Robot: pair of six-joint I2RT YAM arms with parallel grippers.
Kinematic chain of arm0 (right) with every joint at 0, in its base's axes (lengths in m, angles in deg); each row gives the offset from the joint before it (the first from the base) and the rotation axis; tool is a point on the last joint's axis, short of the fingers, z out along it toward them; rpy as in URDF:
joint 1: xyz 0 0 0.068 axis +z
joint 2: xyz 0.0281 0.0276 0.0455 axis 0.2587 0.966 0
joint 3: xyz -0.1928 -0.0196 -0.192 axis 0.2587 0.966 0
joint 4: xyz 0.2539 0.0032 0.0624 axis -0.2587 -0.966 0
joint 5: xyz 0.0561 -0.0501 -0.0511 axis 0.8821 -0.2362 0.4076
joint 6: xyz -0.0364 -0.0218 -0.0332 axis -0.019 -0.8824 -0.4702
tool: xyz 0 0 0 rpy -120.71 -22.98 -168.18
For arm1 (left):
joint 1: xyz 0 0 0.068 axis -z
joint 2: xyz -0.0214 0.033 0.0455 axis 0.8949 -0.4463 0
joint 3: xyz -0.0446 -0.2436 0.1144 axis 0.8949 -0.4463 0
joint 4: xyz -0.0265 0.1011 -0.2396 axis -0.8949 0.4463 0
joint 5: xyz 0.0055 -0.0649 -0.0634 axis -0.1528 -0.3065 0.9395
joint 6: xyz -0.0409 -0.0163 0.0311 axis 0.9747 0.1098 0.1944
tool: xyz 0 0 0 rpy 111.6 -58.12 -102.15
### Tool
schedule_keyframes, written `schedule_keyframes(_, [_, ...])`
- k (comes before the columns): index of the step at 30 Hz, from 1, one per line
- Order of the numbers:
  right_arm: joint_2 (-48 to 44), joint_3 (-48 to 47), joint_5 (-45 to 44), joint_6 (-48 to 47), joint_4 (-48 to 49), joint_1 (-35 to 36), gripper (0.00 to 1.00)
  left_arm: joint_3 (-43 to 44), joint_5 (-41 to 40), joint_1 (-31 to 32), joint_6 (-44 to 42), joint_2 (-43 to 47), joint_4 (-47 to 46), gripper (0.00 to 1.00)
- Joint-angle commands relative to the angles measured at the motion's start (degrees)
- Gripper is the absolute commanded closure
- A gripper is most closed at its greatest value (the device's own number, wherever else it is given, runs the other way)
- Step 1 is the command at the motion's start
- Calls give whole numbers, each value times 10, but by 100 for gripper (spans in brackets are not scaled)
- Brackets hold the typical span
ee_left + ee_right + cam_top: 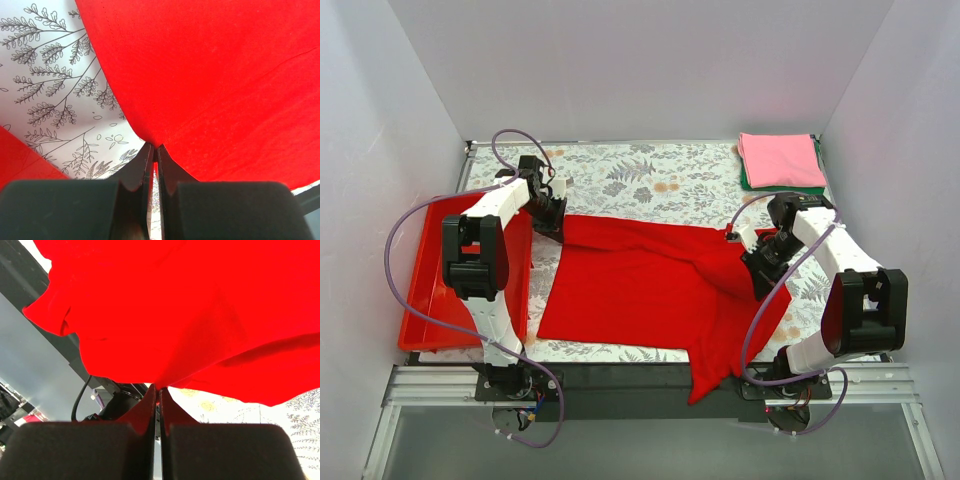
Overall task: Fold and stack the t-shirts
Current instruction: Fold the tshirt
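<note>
The bright red t-shirt (pixel 640 290) lies spread over the middle of the table, one end hanging over the near edge. My left gripper (pixel 552 222) is shut on its far left corner; the left wrist view shows the closed fingertips (pixel 154 149) pinching the red cloth (pixel 215 85). My right gripper (pixel 757 268) is shut on the shirt's right edge, the cloth (pixel 165 310) lifted and draped from the tips (pixel 158 390). A folded pink t-shirt (pixel 780 158) lies on a folded dark green t-shirt (pixel 748 182) at the far right corner.
A rigid red plastic tray (pixel 430 300) stands at the left of the table beside the left arm. The tablecloth has a leaf print (pixel 650 175). White walls close in the left, far and right sides. A metal rail (pixel 640 385) runs along the near edge.
</note>
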Motion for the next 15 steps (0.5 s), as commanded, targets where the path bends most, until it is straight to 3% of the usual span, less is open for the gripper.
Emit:
schedule_keyframes(1, [8, -4, 4, -8, -16, -3, 99, 7, -9, 2, -8, 19, -1, 100])
schedule_keyframes(4, [19, -7, 9, -5, -17, -6, 99, 6, -9, 1, -10, 20, -1, 100])
schedule_keyframes(6, [22, -7, 10, -9, -17, -6, 79, 13, -2, 1, -22, 8, 12, 100])
schedule_keyframes(7, [21, -11, 7, -13, -17, -6, 71, 21, 9, 0, -27, 7, 20, 88])
schedule_keyframes(8, [19, -17, 7, -15, -17, -7, 65, 22, 17, -3, -35, 11, 27, 82])
schedule_keyframes(12, [40, -99, 28, -15, -16, -49, 61, 42, 42, -3, -37, 30, 17, 63])
schedule_keyframes(15, [87, -176, 49, 14, -2, -87, 66, 67, 64, -2, -31, 27, -3, 61])
